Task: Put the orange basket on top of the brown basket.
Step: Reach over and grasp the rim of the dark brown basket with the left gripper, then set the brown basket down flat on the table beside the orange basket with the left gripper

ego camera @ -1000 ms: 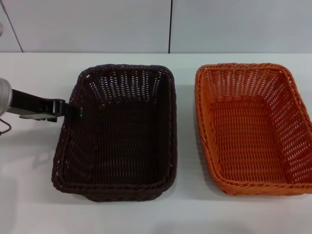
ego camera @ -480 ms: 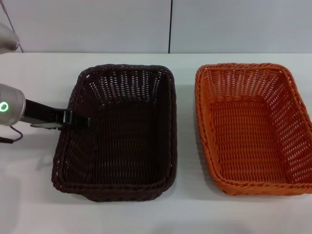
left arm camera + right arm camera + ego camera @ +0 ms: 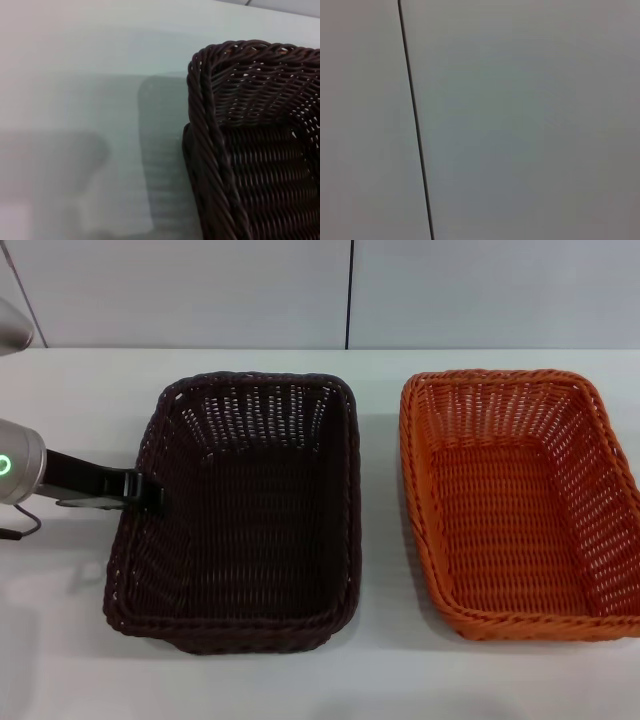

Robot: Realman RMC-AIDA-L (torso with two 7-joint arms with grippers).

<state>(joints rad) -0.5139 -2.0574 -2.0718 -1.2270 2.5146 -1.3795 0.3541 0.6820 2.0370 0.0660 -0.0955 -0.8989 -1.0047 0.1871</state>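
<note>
The brown basket stands empty on the white table, left of centre in the head view. The orange basket stands empty to its right, a narrow gap apart, its right rim at the view's edge. My left gripper reaches in from the left and sits at the brown basket's left rim, about halfway along it. The left wrist view shows a corner of the brown basket from close by. My right gripper is out of view; its wrist view shows only a pale wall with a dark seam.
The white table runs to a pale wall panel behind the baskets. Bare table lies in front of both baskets and left of the brown one, where my left arm comes in.
My left gripper moved down along the brown basket's left rim, edging slightly inward. The brown basket shifted slightly left. The orange basket has not moved.
</note>
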